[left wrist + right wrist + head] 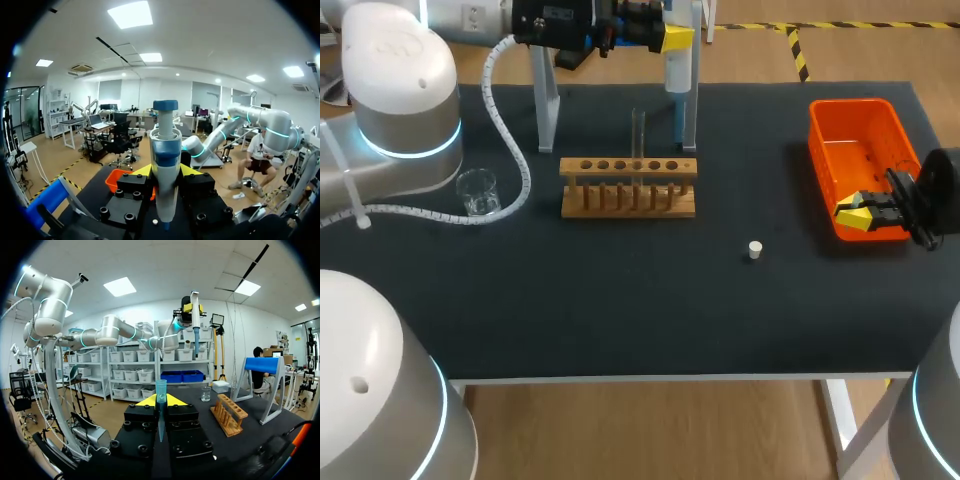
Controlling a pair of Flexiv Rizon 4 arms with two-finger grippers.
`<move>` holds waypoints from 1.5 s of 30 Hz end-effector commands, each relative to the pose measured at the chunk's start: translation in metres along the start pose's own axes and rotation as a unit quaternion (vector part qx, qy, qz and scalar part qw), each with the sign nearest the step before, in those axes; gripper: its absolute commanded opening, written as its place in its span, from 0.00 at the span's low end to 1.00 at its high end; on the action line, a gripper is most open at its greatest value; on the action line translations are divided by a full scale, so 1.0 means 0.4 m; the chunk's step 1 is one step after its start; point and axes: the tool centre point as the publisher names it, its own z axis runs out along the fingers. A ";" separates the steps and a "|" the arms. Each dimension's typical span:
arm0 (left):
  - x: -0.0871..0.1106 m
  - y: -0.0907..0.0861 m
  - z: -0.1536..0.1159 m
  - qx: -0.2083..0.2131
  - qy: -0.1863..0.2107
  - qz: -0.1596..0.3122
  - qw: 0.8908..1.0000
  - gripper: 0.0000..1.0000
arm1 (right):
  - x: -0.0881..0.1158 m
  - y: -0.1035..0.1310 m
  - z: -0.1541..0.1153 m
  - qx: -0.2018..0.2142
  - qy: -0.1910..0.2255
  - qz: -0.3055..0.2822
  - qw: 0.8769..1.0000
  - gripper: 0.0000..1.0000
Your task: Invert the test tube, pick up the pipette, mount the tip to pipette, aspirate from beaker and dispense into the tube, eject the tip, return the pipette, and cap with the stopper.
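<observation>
My left gripper (672, 38) is raised over the table's far side, shut on the white and blue pipette (677, 76), which hangs nozzle down. In the left wrist view the pipette (165, 165) stands clamped between the yellow tips of the left gripper (166, 172). A clear test tube (638, 135) stands upright in the wooden rack (628, 186). My right gripper (855, 213) hovers over the orange tray (860, 160); in its own view the right gripper (160, 401) is shut on a blue pipette tip (160, 390). The glass beaker (477, 190) stands at the left, and the white stopper (754, 250) lies right of centre.
A pipette stand with two pale uprights (546, 110) rises behind the rack, under the left gripper. The left arm's white cable hose (510, 150) curls round the beaker. From the right wrist, the rack (229, 412) and beaker (206, 394) lie ahead.
</observation>
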 end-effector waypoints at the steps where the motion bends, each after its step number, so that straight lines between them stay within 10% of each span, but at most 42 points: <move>1: -0.010 -0.004 0.015 0.004 0.006 0.004 1.000 0.00 | 0.002 -0.001 -0.002 0.000 0.000 -0.001 1.000 0.00; 45: -0.005 -0.001 0.019 -0.041 -0.023 0.036 0.998 0.00 | 0.002 -0.001 -0.002 0.000 0.000 -0.001 1.000 0.00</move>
